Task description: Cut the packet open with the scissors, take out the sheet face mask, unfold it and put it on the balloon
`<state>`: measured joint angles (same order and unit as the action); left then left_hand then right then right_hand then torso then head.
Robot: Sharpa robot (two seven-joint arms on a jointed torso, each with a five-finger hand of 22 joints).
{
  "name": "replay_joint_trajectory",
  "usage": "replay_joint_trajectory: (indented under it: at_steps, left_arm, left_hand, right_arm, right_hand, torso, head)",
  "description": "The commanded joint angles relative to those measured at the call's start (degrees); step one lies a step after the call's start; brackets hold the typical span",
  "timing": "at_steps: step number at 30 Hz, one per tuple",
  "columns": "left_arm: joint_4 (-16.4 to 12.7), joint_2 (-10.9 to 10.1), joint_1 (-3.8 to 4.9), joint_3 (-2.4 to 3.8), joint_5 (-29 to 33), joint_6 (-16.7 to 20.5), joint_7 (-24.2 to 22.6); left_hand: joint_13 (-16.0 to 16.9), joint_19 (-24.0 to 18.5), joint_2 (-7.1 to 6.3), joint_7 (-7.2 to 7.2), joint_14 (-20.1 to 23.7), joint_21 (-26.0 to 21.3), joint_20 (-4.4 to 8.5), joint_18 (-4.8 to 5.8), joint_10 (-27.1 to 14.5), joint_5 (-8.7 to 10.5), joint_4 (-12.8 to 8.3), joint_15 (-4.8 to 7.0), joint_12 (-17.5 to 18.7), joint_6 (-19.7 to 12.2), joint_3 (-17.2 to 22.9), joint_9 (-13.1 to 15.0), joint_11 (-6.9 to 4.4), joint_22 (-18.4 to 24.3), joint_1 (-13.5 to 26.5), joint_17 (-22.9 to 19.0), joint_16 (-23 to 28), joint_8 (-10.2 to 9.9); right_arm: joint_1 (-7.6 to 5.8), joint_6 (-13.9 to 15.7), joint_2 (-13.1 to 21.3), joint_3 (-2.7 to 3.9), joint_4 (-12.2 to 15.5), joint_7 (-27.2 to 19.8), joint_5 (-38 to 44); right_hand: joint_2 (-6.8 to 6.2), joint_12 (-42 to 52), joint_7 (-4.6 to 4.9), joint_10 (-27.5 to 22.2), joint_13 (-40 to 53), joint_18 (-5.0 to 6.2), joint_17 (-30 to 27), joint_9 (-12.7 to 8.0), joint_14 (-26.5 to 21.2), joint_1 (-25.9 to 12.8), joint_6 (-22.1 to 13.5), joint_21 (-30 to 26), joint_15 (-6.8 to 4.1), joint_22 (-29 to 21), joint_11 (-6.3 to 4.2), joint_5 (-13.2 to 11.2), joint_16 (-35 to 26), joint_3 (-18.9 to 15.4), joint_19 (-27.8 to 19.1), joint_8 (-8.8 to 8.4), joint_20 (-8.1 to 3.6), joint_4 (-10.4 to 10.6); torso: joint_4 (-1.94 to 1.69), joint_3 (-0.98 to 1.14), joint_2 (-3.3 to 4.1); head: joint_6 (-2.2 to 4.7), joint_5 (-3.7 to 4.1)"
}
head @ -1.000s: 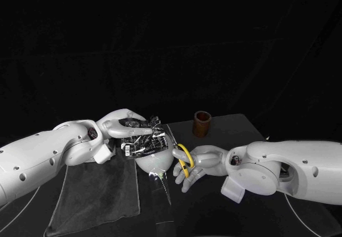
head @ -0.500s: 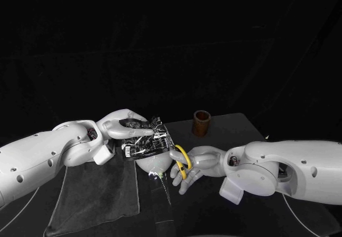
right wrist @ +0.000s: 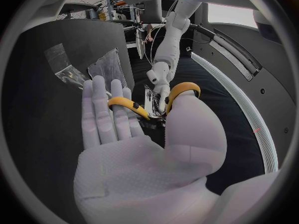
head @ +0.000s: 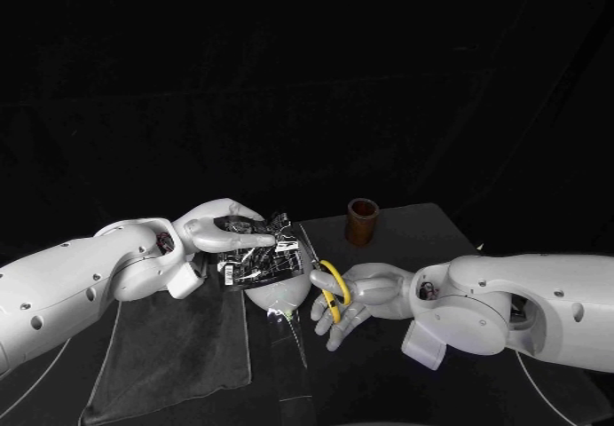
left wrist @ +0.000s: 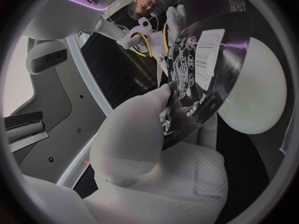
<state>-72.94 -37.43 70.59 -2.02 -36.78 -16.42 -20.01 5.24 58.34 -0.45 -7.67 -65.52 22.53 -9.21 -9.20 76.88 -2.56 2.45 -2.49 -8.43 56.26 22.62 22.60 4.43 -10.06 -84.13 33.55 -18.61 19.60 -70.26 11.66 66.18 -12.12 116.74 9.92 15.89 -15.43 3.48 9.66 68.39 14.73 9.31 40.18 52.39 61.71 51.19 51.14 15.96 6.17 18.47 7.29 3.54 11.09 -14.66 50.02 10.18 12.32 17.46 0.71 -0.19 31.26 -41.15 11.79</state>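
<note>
Pinches the packet (head: 265,256) in the left hand (head: 217,229), thumb and fingers closed on its top, just above the balloon (head: 281,295). Grips the scissors (head: 332,290) in the right hand (head: 361,297), fingers through yellow loops, blades beside the packet's edge.

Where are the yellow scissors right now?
In the head view the scissors are near the middle, held in the right hand, just beside the packet that the left hand holds.

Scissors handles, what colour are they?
Yellow; the scissors handles show best in the right wrist view.
</note>
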Motion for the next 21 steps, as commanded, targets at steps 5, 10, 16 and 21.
replay_joint_trajectory:
  at_steps: [5,10,16,21]
  left_arm:
    - [-0.8,-0.2,-0.07,0.09,0.5,-1.8,-1.4]
    - [-0.9,-0.2,-0.1,0.1,0.5,-1.9,-1.6]
    - [-0.9,-0.3,-0.11,0.1,0.5,-1.9,-1.8]
    - [-0.9,-0.2,-0.12,0.1,0.5,-2.0,-1.8]
  left_hand:
    - [0.1,-0.4,0.49,-0.03,0.3,0.4,-0.21,-0.71,0.1,-0.19,-1.7,0.28,0.0,0.5,1.2,1.3,-0.45,-0.1,-0.3,0.1,0.0,0.1]
    - [0.1,-0.4,0.49,-0.02,0.3,0.4,-0.21,-0.71,0.1,-0.19,-1.8,0.27,0.0,0.5,1.2,1.3,-0.45,-0.1,-0.3,0.1,0.0,0.1]
    - [0.1,-0.5,0.5,-0.02,0.3,0.4,-0.21,-0.7,0.1,-0.18,-1.8,0.27,0.0,0.5,1.2,1.3,-0.45,-0.1,-0.3,0.1,0.0,0.1]
    - [0.1,-0.5,0.5,-0.02,0.3,0.4,-0.21,-0.7,0.1,-0.18,-1.8,0.27,0.0,0.5,1.2,1.3,-0.45,-0.1,-0.3,0.1,0.0,0.1]
  right_arm:
    - [0.03,-2.8,-0.6,0.05,-0.6,-1.6,0.0]
    - [0.03,-3.4,-1.1,0.05,-0.6,-1.6,-0.1]
    - [0.03,-3.9,-1.4,0.05,-0.3,-1.7,-0.4]
    - [0.03,-4.0,-1.4,0.06,-0.1,-1.9,-0.6]
  right_hand:
    - [1.1,0.2,1.5,0.8,-0.3,1.2,-0.2,-0.2,0.1,0.0,-1.1,-0.4,-0.52,-0.2,0.34,-0.2,-0.3,0.6,0.1,-0.25,0.36,-0.1]
    - [1.26,0.2,1.5,0.9,-0.5,1.2,-0.2,-0.2,0.1,0.1,-1.1,-0.4,-0.51,-0.2,0.34,-0.2,-0.3,0.7,0.2,-0.28,0.37,-0.1]
    - [1.62,0.2,1.49,1.0,-0.7,1.2,-0.4,-0.3,0.1,0.1,-1.0,-0.5,-0.52,-0.4,0.33,-0.3,-0.4,1.0,0.3,-0.33,0.37,-0.1]
    - [2.93,0.3,1.44,1.3,-1.3,1.22,-0.6,-0.4,0.4,0.2,-0.8,-0.7,-0.56,-0.6,0.27,-0.4,-0.4,2.0,0.5,-0.38,0.36,-0.1]
  torso:
    - [-0.12,-0.06,0.05]
    - [-0.06,-0.07,0.02]
    - [-0.01,-0.05,0.02]
    - [0.0,-0.03,-0.01]
  head:
    - [-0.12,-0.06]
    - [-0.2,-0.11]
    - [-0.23,-0.11]
    - [-0.21,-0.14]
